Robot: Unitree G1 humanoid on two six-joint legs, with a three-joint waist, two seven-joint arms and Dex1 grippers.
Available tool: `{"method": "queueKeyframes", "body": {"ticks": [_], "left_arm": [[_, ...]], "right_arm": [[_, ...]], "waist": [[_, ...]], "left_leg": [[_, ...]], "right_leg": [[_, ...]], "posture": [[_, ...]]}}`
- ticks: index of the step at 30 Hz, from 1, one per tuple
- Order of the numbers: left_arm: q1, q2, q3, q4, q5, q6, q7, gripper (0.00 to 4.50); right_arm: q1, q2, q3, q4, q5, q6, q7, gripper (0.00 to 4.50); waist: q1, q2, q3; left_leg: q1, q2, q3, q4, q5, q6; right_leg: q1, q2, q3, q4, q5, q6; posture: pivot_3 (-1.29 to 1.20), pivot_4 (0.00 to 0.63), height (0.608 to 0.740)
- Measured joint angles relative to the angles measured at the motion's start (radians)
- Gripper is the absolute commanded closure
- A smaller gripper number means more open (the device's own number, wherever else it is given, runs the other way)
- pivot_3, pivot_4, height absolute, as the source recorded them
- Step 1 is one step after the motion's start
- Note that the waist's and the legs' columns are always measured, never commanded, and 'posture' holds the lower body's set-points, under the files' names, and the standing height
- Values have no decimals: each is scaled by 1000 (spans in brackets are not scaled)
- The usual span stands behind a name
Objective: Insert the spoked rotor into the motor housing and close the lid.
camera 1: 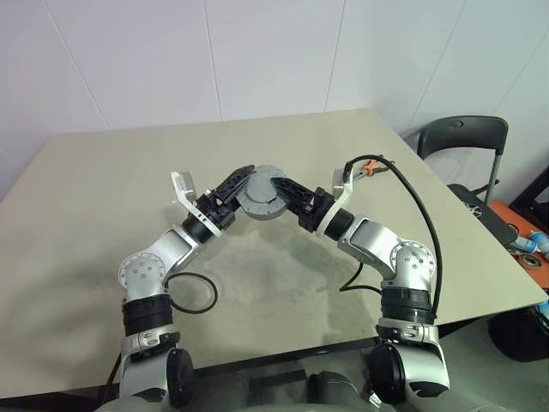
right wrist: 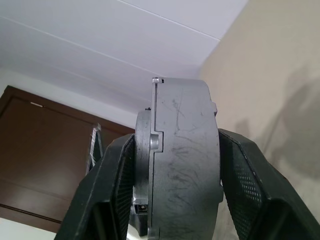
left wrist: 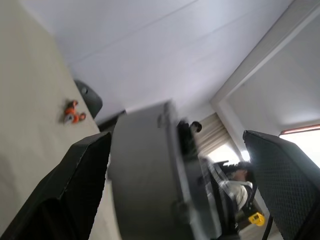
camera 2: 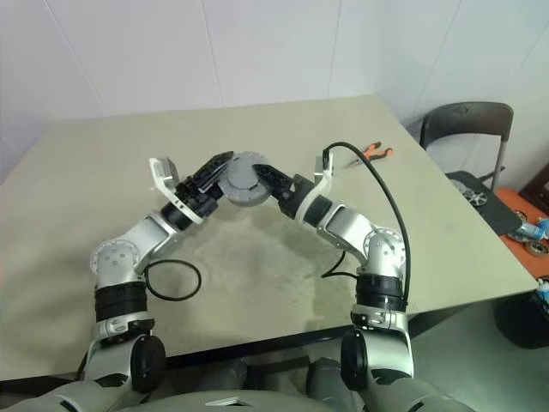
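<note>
Centrally, above the table (camera 1: 103,189), the grey housing (camera 1: 262,194) is pinched by the right fingers (right wrist: 250,175). Beside it, the left fingers (left wrist: 82,175) are spread wide around its edge.

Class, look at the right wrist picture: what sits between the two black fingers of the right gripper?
The round grey metal motor assembly, edge-on, sits clamped between the right gripper fingers, seen in the right wrist view.

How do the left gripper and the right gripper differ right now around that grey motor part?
The right gripper is clamped on the grey motor assembly, a finger pressed on each flat face; the left gripper stands open around it, one finger well clear. The right reaches in from the right, the left from the left. Both are raised above the table.
</note>
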Motion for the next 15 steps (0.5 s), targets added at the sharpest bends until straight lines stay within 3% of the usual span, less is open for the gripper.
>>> {"method": "queueKeyframes", "body": {"ticks": [15], "left_arm": [[65, -29, -36, -38, -39, 11, 80, 46]], "right_arm": [[0, 0, 3, 0, 0, 0, -13, 2334]], "waist": [[2, 0, 0]], "left_leg": [[0, 1, 0, 0, 0, -1]], "right_leg": [[1, 1, 0, 0, 1, -1]], "posture": [[0, 0, 740]]}}
